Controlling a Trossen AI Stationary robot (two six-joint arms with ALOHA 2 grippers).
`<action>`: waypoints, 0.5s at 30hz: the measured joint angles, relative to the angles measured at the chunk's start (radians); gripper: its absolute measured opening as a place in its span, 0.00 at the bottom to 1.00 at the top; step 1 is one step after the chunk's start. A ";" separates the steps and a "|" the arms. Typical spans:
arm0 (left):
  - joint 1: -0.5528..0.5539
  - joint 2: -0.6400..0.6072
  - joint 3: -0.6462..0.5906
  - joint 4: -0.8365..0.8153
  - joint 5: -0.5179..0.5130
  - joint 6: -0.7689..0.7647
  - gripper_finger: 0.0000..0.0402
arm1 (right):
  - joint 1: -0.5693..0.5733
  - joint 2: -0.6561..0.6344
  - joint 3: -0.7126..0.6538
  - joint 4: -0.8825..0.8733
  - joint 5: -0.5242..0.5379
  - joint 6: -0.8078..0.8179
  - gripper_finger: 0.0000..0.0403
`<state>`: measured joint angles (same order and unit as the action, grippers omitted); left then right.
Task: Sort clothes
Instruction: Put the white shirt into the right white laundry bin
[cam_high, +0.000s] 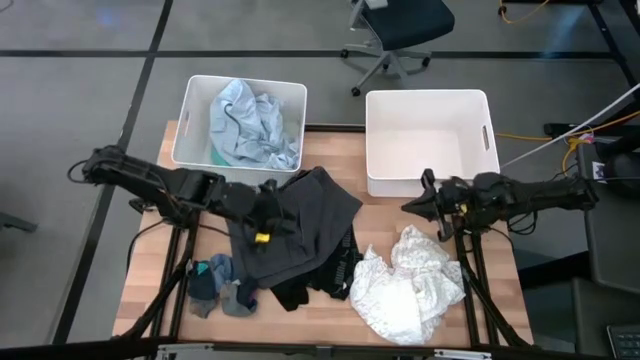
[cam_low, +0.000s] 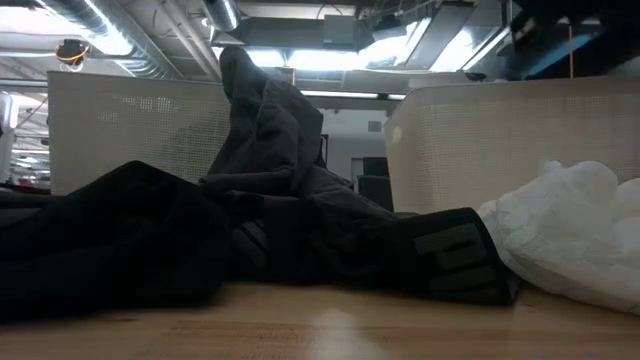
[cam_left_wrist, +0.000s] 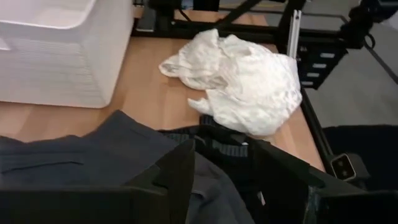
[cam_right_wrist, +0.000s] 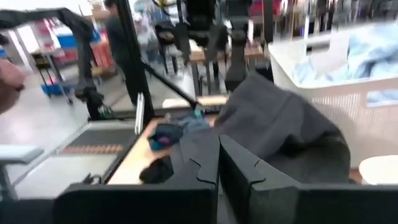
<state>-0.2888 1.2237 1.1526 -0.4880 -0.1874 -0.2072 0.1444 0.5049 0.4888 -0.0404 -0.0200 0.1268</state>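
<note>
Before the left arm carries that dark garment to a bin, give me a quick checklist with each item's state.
1. Left gripper holding the dark garment: not ok; the gripper is part open and empty, above it.
2. Garment fully clear of the table: not ok, most of it lies there.
3. Left bin has room: cannot tell, pale blue clothes already inside.
4. Right bin free: ok, nothing inside.
5. Right gripper out of the way: ok, near the right bin, over bare table.
6. White garment separate: ok.
</note>
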 joint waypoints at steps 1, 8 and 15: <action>-0.012 0.006 0.000 0.000 -0.007 -0.001 0.39 | 0.000 0.031 0.032 -0.031 -0.001 0.000 0.03; -0.077 0.053 -0.024 0.061 -0.067 -0.003 0.39 | 0.000 0.239 0.245 -0.294 -0.098 0.007 0.03; -0.087 0.066 -0.141 0.186 -0.068 -0.001 0.39 | 0.123 0.436 0.382 -0.433 -0.096 0.084 0.03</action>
<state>-0.3754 1.2902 1.0116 -0.3020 -0.2551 -0.2080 0.2675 0.9412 0.8707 -0.4731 -0.1160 0.2107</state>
